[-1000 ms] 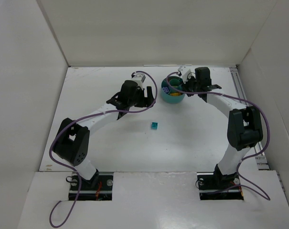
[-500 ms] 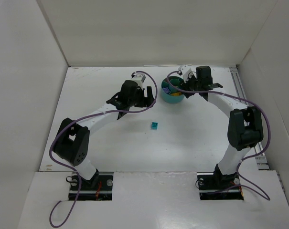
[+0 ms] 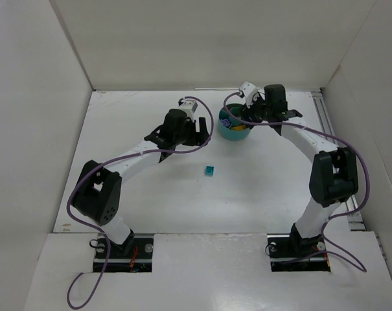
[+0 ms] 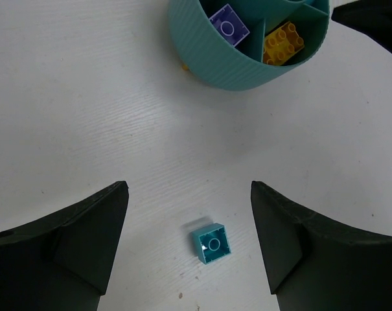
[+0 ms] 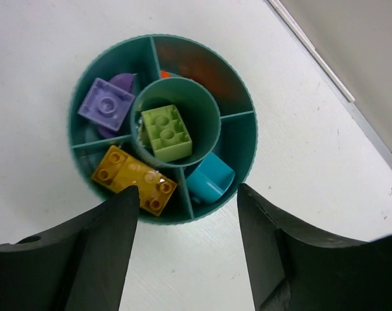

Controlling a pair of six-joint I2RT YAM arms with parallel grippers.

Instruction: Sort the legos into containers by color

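White tabletop [image 3: 150, 194]: small teal plastic brick [image 4: 212, 243] lies toward the bases from left gripper [image 4: 188, 207] (nearer arm), fingers spread; right gripper [image 5: 187, 194], spread, empty, over round teal plastic tub [image 5: 254, 129].

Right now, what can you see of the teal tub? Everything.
The teal tub is round, plastic-looking, with a finely ribbed outer wall, standing upright on the white table toward its far side. Inside, four wedge compartments surround a central ring. The ring holds a light green brick; the wedges hold a purple brick, a yellow brick, a teal cup-shaped piece and a barely visible orange-red bit. Only the table and its contents touch it.
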